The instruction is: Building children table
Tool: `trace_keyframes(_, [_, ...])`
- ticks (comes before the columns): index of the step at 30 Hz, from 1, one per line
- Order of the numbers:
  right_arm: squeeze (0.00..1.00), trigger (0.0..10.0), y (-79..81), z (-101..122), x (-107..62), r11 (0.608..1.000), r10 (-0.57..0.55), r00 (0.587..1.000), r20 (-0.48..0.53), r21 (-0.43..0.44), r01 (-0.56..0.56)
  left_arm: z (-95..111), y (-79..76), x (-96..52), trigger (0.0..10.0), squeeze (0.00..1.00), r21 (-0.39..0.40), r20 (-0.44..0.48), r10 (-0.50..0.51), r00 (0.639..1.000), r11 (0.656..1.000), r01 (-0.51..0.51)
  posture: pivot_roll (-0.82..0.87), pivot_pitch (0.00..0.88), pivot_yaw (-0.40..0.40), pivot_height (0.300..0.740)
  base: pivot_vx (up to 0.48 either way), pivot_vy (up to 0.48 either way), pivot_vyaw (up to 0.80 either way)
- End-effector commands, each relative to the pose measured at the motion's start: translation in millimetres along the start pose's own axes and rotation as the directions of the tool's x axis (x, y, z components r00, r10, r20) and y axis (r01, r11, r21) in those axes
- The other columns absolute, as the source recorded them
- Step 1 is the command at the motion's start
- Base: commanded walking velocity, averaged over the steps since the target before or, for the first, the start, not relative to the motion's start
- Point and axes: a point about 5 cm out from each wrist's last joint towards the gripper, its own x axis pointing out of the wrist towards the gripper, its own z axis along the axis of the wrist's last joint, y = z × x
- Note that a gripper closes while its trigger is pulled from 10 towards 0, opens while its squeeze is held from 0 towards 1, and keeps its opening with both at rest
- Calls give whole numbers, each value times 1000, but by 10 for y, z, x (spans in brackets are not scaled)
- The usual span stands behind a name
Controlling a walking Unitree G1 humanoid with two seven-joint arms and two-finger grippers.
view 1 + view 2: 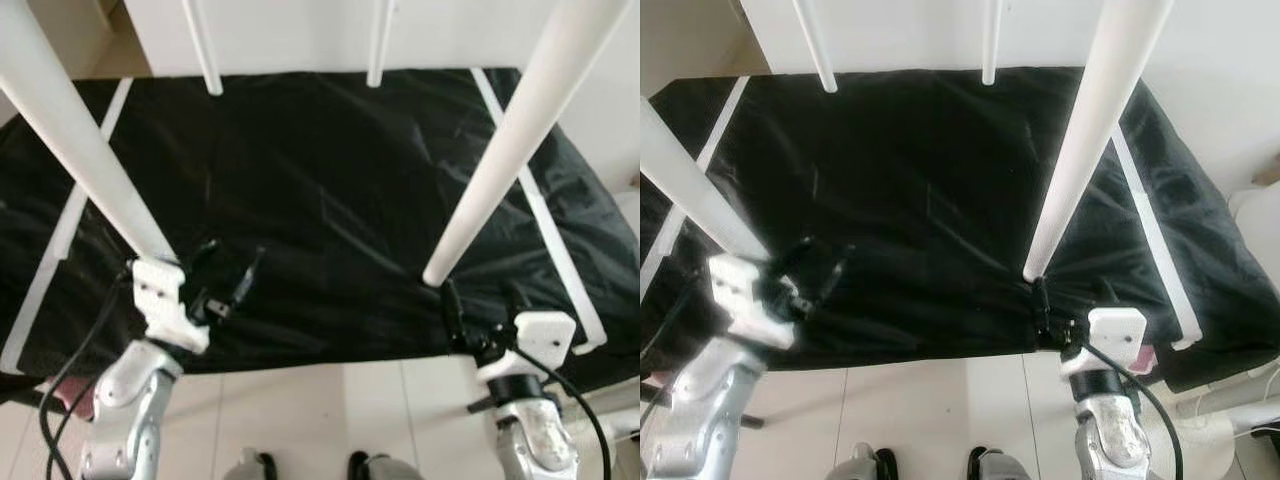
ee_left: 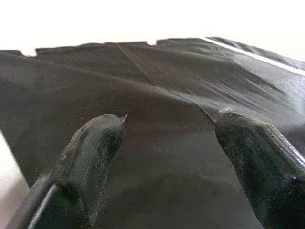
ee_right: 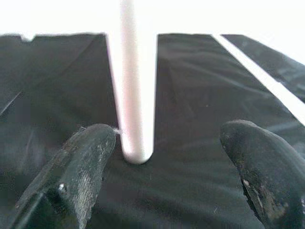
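A white table (image 1: 585, 300) stands upright on a black plastic sheet (image 1: 320, 190), its four round legs rising toward the viewer. The near right leg (image 1: 500, 150) and near left leg (image 1: 70, 130) stand long axis roughly vertical; two far legs (image 1: 205, 50) rise at the back. The right gripper (image 3: 162, 157) sits at the near edge just before the right leg's foot, fingers (image 3: 81, 162) spread wide, holding nothing. The left gripper (image 2: 167, 143) rests over the sheet beside the left leg, fingers (image 2: 90, 152) likewise wide apart, empty.
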Motion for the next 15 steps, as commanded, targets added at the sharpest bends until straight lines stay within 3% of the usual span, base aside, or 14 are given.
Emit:
trace_keyframes(1, [0, 10000, 34, -52, -39, 996, 84, 996, -31, 3, -84, 15, -100, -29, 10000, 0, 14, 4, -118, 993, 993, 118, -9, 134, 6, 740, 0, 0, 0])
trace_keyframes(8, [0, 10000, 43, -60, -64, 985, 172, 984, -49, 20, -171, 18, -124, -56, 10000, 0, 16, -2, -176, 984, 984, 176, -8, 130, 5, 740, 0, 0, 0])
trace_keyframes(10, [0, 10000, 38, -38, -50, 948, 318, 946, -56, -6, -319, 42, -162, -94, 10000, 0, 26, -16, -311, 950, 950, 312, -8, 118, 5, 740, 0, 0, 0])
trace_keyframes(15, [0, 10000, 65, -25, -29, 909, 414, 909, -54, -33, -416, 41, -200, -131, 10000, 0, 47, -26, -391, 920, 919, 392, -8, 118, -4, 740, 0, 0, 0])
